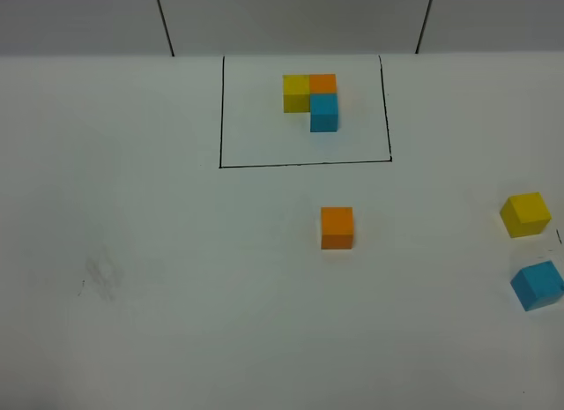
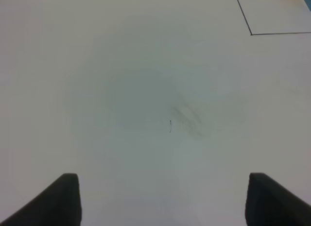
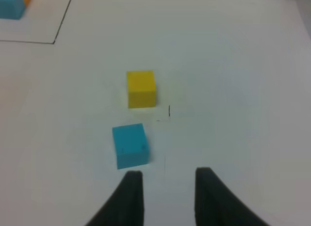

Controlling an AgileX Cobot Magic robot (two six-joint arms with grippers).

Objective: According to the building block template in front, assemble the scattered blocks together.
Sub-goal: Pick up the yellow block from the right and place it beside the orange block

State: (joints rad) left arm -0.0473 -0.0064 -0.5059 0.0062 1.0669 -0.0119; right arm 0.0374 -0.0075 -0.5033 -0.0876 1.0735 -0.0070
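The building block template (image 1: 310, 97) is a yellow, orange and blue L-shaped cluster inside a black drawn rectangle (image 1: 304, 164) at the far middle of the table. Of the scattered blocks, the orange cube (image 1: 337, 227) sits just in front of the rectangle, while the yellow cube (image 1: 526, 214) and blue cube (image 1: 538, 285) lie at the right edge. My right gripper (image 3: 167, 175) hovers just in front of the blue cube (image 3: 130, 145) and yellow cube (image 3: 141, 88), its fingers drawn in close and holding nothing. My left gripper (image 2: 163, 187) is open over bare table.
The white table carries a faint smudge (image 1: 101, 276) at the left. Two dark strips (image 1: 164, 22) run up the back wall. A corner of the rectangle (image 2: 251, 34) shows in the left wrist view.
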